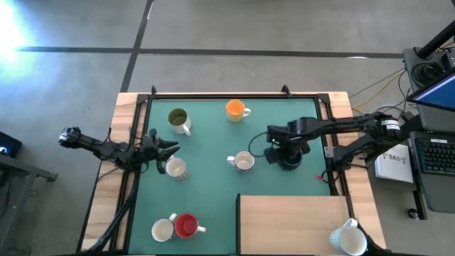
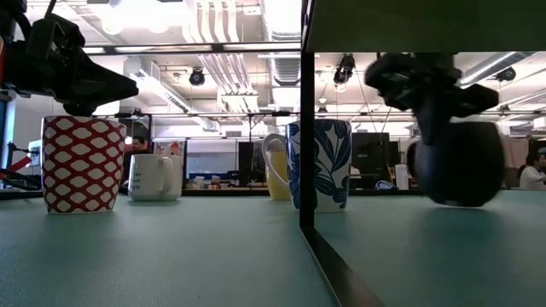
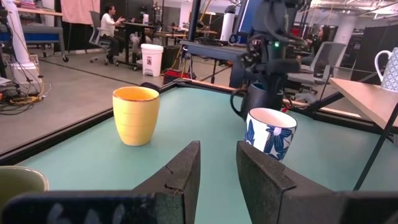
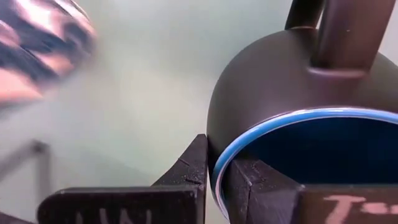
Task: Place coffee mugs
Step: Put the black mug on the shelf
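A dark blue mug (image 1: 288, 158) stands right of the mat's middle, with my right gripper (image 1: 281, 148) shut on it from above. Just left of it stands a white mug with a blue leaf pattern (image 1: 244, 162). An orange mug (image 1: 235, 109) and a white mug with an olive-green inside (image 1: 178, 119) stand toward the far edge. A white mug (image 1: 163, 229) and a red one (image 1: 186, 225) stand at the near left. My left gripper (image 1: 169, 148) waits open at the mat's left edge, pointing level, beside another white mug (image 1: 175, 168). My right gripper holds the dark blue mug by its rim (image 4: 219, 177), about a quarter of the way round from the handle (image 4: 339, 37). One finger (image 4: 189, 168) is outside the wall and the other is inside the hollow. The fingers come steeply from above. The mug hangs tilted (image 2: 461, 162); whether its base touches the mat I cannot tell.
A wooden board (image 1: 291, 224) covers the near right corner, with a white mug (image 1: 350, 240) on its near right end. Dark rails frame the mat (image 1: 213, 206). Bare mat lies between the middle mugs and the near-left pair.
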